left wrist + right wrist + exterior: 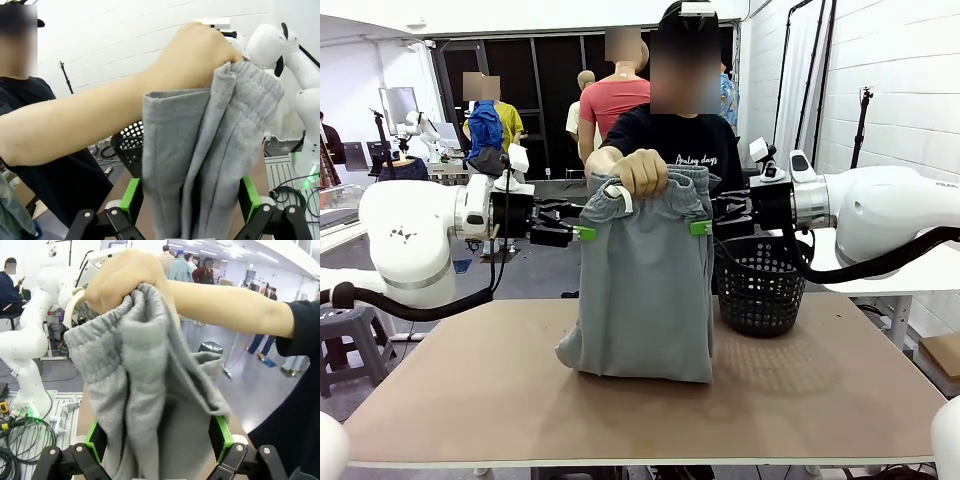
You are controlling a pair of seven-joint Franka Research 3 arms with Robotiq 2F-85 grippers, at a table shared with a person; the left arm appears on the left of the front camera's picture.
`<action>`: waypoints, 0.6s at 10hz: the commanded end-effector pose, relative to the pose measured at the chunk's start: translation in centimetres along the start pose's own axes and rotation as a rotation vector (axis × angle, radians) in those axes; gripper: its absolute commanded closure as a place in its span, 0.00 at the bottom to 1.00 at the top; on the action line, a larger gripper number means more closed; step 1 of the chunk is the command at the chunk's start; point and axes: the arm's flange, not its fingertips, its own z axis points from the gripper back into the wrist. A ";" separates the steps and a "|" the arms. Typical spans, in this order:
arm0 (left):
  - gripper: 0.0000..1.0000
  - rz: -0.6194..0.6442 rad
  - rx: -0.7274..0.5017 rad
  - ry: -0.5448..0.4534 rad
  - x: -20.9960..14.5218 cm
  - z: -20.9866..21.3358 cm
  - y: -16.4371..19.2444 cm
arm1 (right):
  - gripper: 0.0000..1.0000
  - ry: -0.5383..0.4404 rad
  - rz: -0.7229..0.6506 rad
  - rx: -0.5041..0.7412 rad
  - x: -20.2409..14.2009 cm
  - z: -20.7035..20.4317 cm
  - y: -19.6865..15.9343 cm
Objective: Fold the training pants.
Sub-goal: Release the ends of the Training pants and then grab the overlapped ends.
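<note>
**Operator:** Where do the pants sit against my grippers?

**Spotter:** The training pants (645, 290) hang in the middle of the front view. The person's hand (642, 172) bunches the waistband at the top. The long axis runs straight down, and the lower end is slumped on the table (840, 390), left of the black basket (760, 285). Your left gripper (582, 233) is at the cloth's left edge just under the waistband. Your right gripper (701, 228) is at the right edge, level with it. Each arm is nearest its own side, so you don't need to cross over.

**Operator:** Are the jaws on anything?

**Spotter:** No. Both pairs stand wide apart. In each wrist view the grey cloth hangs down between the green pads, filling most of the gap, but nothing is pinched. Only the person's hand carries the weight.

**Operator:** So what does the next move turn on?

**Spotter:** I'd say on the cloth already lying inside both gaps. You'd close where you are, across the hanging folds.
</note>
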 end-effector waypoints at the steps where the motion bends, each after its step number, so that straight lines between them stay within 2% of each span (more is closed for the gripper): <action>1: 0.00 0.009 0.054 0.011 0.2 0.6 -0.7 | 0.00 0.033 0.033 -0.088 -1.2 1.1 3.6; 6: 0.00 -0.014 0.098 0.010 0.0 0.1 -0.9 | 0.00 0.037 0.075 -0.213 -1.1 1.3 4.0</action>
